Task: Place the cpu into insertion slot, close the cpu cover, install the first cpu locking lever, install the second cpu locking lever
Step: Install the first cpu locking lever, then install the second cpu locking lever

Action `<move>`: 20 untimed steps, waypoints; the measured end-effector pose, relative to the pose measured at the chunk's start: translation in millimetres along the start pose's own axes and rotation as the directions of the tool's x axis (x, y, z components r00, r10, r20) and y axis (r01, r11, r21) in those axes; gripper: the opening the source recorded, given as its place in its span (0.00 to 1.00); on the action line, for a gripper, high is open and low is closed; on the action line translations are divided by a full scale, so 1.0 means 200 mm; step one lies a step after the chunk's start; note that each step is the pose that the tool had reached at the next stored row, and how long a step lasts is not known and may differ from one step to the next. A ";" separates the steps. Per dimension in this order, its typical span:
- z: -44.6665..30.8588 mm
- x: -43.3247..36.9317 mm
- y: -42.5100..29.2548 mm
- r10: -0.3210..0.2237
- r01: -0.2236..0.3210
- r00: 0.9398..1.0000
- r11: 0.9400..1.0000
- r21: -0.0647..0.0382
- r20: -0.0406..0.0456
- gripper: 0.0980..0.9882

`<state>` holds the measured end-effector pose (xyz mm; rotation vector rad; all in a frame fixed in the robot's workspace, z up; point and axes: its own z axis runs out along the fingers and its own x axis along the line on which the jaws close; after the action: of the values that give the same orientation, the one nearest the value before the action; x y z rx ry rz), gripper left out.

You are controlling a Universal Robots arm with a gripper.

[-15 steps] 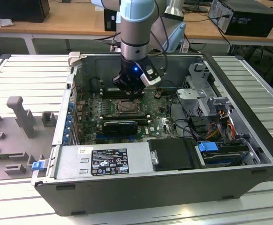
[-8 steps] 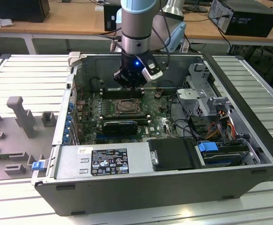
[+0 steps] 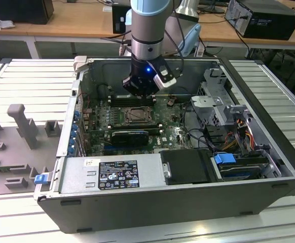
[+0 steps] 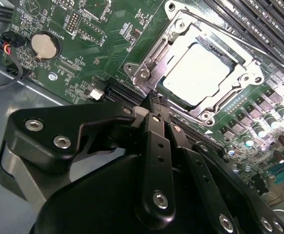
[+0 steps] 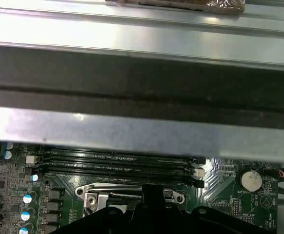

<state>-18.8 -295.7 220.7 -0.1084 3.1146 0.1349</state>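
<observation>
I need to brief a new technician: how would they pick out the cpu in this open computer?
Start at the green motherboard inside the open computer case, then find the silvery cpu cover beside the long black memory slots, just ahead of the gripper. The cpu is the flat, pale metal square showing through that frame's window, unlike the small round coin battery.

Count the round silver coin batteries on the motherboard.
1. The coin battery sits on the green motherboard, close to the black cables at the board's edge. Another could be hidden behind the gripper.
</observation>
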 end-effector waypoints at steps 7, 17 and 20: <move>-0.002 0.001 -0.019 0.000 0.000 1.000 1.000 0.000 0.000 0.01; -0.020 0.003 -0.053 0.000 0.000 1.000 1.000 0.002 0.000 0.01; -0.054 0.002 -0.050 0.000 0.000 1.000 1.000 0.008 0.000 0.01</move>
<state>-18.8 -306.6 230.5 -0.1085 3.1152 0.1232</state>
